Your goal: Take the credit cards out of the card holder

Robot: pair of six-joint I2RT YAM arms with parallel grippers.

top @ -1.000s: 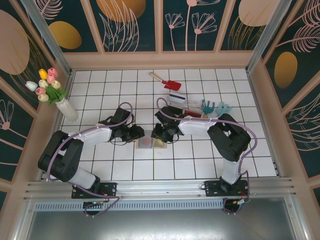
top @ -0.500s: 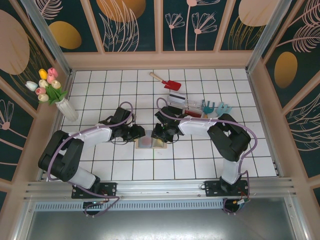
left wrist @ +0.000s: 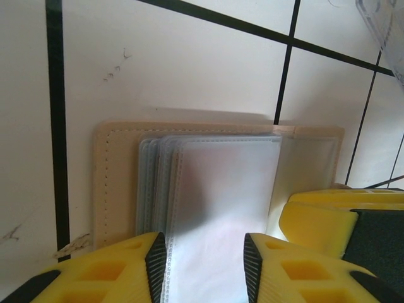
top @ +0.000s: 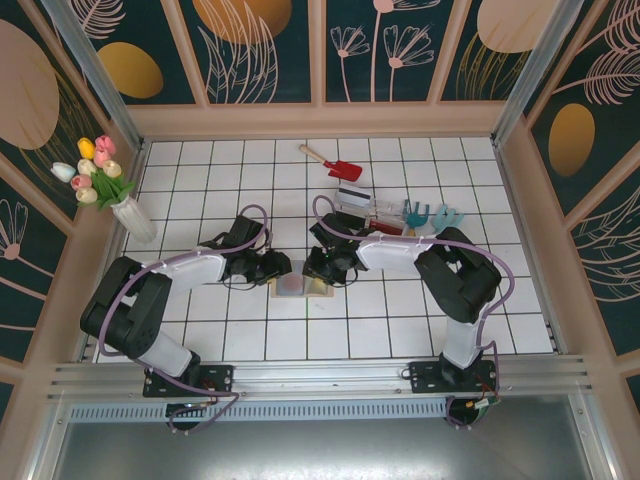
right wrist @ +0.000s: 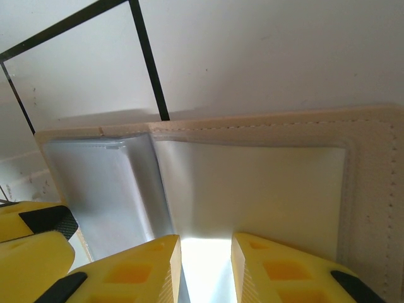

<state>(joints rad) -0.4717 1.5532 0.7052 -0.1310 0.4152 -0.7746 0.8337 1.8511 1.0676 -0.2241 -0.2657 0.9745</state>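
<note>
Overhead camera looks down; close wrist cameras share the card holder (left wrist: 214,183).

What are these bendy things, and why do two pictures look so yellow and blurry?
They are robot arms: a left arm and a right arm, bolted to a tiled table. The big picture is from a camera up above. The other two come from little cameras on each wrist, so the yellow blocks are that arm's own fingers. The grabbing part is called an end effector. The left end effector and the right end effector meet over an open tan card holder lying flat, with clear pockets inside. Each pair of fingers stands a little apart over those pockets; I cannot tell if they pinch anything. Farther back are a red toy shovel, a clear tray and teal toys. A vase of tulips stands at the left.
</note>
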